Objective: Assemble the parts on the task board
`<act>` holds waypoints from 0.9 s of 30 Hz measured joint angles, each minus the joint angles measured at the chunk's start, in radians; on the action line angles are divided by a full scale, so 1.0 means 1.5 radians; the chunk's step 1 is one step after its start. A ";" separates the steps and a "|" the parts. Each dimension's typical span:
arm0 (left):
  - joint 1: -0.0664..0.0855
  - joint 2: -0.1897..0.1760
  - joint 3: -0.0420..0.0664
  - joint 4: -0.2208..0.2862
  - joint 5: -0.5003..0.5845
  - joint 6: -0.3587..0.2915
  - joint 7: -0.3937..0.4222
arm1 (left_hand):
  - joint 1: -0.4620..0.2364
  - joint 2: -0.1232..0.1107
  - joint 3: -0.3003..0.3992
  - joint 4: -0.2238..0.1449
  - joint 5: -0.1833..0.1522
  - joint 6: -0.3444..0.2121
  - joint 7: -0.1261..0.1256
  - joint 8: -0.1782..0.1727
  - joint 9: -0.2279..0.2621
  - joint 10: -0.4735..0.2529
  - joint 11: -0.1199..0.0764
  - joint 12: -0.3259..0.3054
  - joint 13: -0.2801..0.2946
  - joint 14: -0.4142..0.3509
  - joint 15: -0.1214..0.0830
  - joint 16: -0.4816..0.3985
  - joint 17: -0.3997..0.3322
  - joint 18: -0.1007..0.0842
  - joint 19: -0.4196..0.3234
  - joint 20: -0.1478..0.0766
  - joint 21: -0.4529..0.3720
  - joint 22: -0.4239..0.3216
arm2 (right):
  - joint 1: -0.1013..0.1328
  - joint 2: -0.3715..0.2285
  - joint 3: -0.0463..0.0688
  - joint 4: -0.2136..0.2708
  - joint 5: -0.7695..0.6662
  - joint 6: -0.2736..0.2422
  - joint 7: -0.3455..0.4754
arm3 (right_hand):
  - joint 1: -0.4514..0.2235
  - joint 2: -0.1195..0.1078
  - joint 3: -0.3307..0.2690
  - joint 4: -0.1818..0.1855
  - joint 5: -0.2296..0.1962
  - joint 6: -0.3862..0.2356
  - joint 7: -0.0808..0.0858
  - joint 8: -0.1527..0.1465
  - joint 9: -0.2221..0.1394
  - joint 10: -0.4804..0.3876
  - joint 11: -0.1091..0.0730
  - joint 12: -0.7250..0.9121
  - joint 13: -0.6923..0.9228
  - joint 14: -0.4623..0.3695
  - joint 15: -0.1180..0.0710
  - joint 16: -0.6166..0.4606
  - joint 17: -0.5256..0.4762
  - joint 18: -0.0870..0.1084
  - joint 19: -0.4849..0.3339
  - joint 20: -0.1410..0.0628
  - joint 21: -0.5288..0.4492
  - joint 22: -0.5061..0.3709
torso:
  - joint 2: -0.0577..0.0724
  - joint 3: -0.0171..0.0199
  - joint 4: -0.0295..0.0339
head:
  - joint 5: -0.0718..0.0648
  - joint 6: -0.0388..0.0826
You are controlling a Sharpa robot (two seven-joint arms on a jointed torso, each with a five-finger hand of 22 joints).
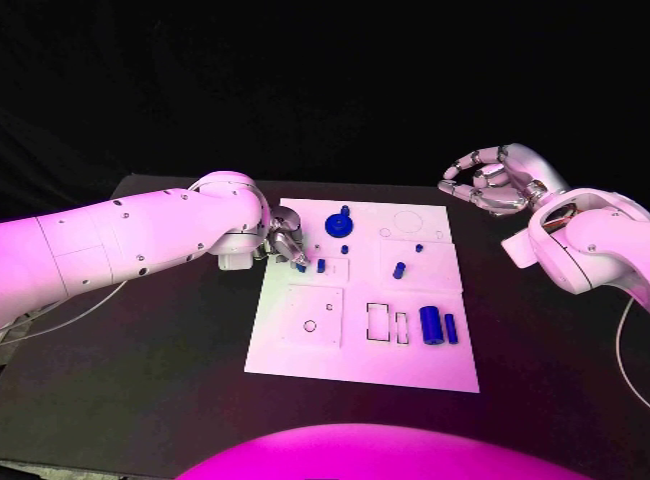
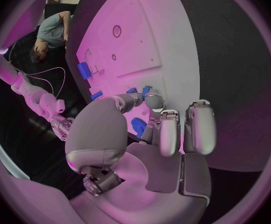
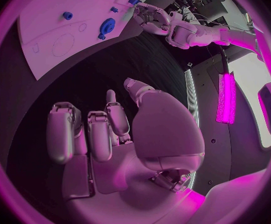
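Observation:
The white task board lies in the middle of the black table. My left hand hangs over its left edge, and its fingertips pinch a small blue part just above the board; the left wrist view shows the hand with that part at the thumb's tip. Close by, a blue peg stands on the board. My right hand is raised beyond the board's far right corner, fingers curled in and holding nothing, as the right wrist view also shows.
On the board are a blue gear-like piece, a small blue piece, another peg and two blue cylinders near the front right. A square outline with a round hole marks the front left. A cable runs along the table's left.

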 measured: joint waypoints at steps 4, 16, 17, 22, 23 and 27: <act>-0.002 -0.003 0.001 0.004 0.000 -0.005 0.000 | 0.000 0.000 0.000 0.000 -0.001 0.000 0.000 0.000 0.000 0.000 0.000 0.000 0.000 0.000 0.000 0.000 0.000 0.000 0.000 0.000 0.000 0.000 | 0.000 0.000 0.000 0.000 0.000 0.000 0.000 | 0.000 0.000 0.000 0.000 0.000 0.000 0.000 0.000 0.000 0.000 0.000 0.000 0.000 0.000 0.000 0.000 0.000 0.000 0.000 0.000 0.000 0.000 | 0.000 0.0002 -0.0006 | 0.000 -0.001; -0.012 -0.035 0.005 0.035 0.007 -0.040 0.000 | 0.000 0.000 0.000 0.000 0.001 0.000 0.000 0.005 0.001 0.003 -0.002 0.003 0.002 0.003 -0.003 0.000 0.000 0.000 0.002 -0.002 0.003 0.003 | 0.000 -0.001 0.000 0.000 0.000 0.000 0.000 | 0.000 0.000 0.000 0.000 0.000 0.000 0.000 0.000 0.000 0.000 0.000 0.000 0.000 0.000 0.000 0.000 0.000 0.000 0.000 0.000 0.000 0.000 | 0.000 0.0003 0.0001 | -0.002 -0.002; -0.012 -0.037 0.005 0.038 0.008 -0.044 0.000 | 0.000 0.000 0.000 0.000 0.001 0.000 0.000 0.005 0.003 0.003 -0.002 0.003 0.003 0.003 -0.003 0.000 0.000 0.000 0.002 -0.002 0.003 0.003 | 0.000 -0.001 0.000 0.000 0.000 0.000 0.000 | 0.000 0.000 0.000 0.000 0.000 0.000 0.000 0.000 0.000 0.000 0.000 0.000 0.000 0.000 0.000 0.000 0.000 0.000 0.000 0.000 0.000 0.000 | 0.000 0.0003 0.0001 | -0.002 -0.002; -0.014 -0.043 0.006 0.048 0.007 -0.067 0.002 | 0.000 0.000 0.002 0.002 0.001 0.000 0.000 0.005 0.005 0.003 -0.002 0.003 0.003 0.000 -0.005 0.000 0.000 0.000 0.005 -0.005 0.006 0.003 | 0.000 -0.001 0.000 0.000 0.000 0.000 0.001 | 0.000 0.000 0.000 0.000 0.000 0.000 0.000 0.000 0.000 0.000 0.000 0.000 0.000 0.000 0.000 0.000 0.000 0.000 0.000 0.000 0.000 0.000 | 0.000 0.0003 0.0005 | -0.002 -0.002; -0.015 -0.044 0.006 0.050 0.006 -0.074 0.003 | 0.000 0.000 0.002 0.002 0.001 0.000 0.000 0.005 0.005 0.004 -0.004 0.003 0.004 0.000 -0.005 0.000 0.000 0.000 0.005 -0.005 0.007 0.003 | 0.000 -0.001 0.000 0.000 0.000 0.000 0.001 | 0.000 0.000 0.000 0.000 0.000 0.000 0.000 0.000 0.000 0.000 0.000 0.000 0.000 0.000 0.000 0.000 0.000 0.000 0.000 0.000 0.000 0.000 | 0.000 0.0003 0.0006 | -0.002 -0.002; -0.018 -0.046 0.006 0.056 0.002 -0.092 0.005 | 0.000 0.000 0.002 0.002 0.001 -0.001 -0.001 0.009 0.005 0.005 -0.005 0.007 0.006 0.000 -0.005 0.000 0.000 0.000 0.005 -0.005 0.007 0.003 | 0.000 -0.001 0.000 0.000 0.000 0.000 0.001 | 0.000 0.000 0.000 0.000 0.000 0.000 0.000 0.000 0.000 0.000 0.000 0.000 0.000 0.000 0.000 0.000 0.000 0.000 0.000 0.000 0.000 0.000 | 0.000 0.0003 0.0008 | -0.003 -0.002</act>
